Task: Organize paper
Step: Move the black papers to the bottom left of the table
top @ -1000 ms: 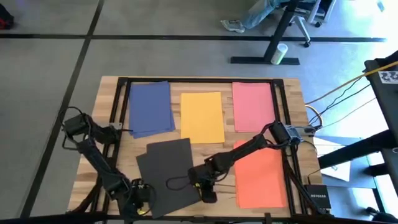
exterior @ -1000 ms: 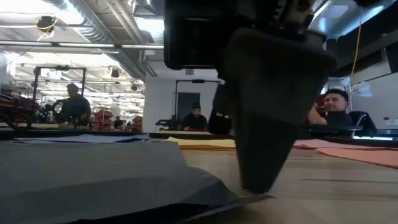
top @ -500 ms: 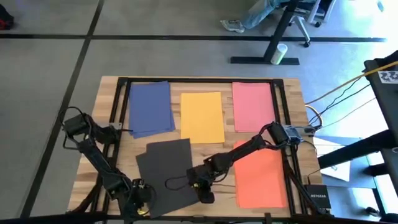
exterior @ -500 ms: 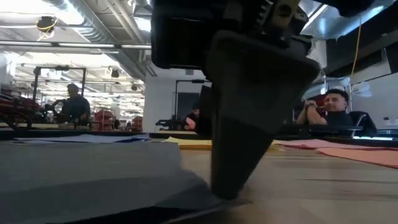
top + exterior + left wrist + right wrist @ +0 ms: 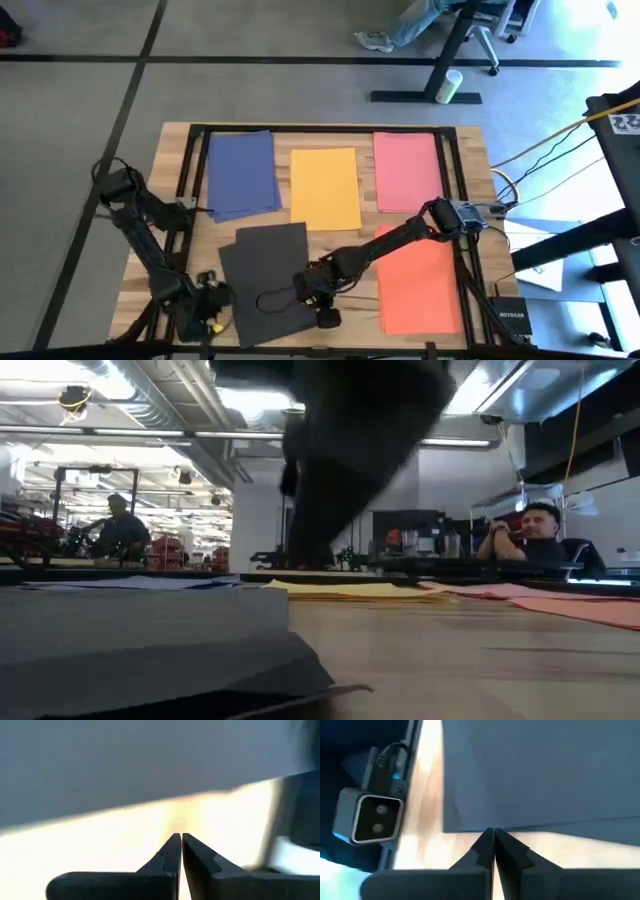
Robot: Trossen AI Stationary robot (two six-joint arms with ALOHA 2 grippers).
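Left gripper (image 5: 212, 318): seen at the table's near left edge, just beside the dark sheet's near left corner; fingers (image 5: 170, 851) pressed together, nothing held.
Navy paper (image 5: 242, 173): laid flat at the far left of the table (image 5: 470, 180).
Dark grey-black paper (image 5: 268, 275): laid skewed at the near centre-left, its near edge slightly lifted in the low view.
Yellow paper (image 5: 324, 187): laid flat at the far centre.
Right gripper (image 5: 325, 315): placed at the dark sheet's near right corner; fingers (image 5: 485, 845) closed tip to tip at the sheet's edge; whether paper is pinched cannot be told.
Pink paper (image 5: 407, 170): laid at the far right.
Orange paper (image 5: 418, 282): laid at the near right, partly under the right arm.
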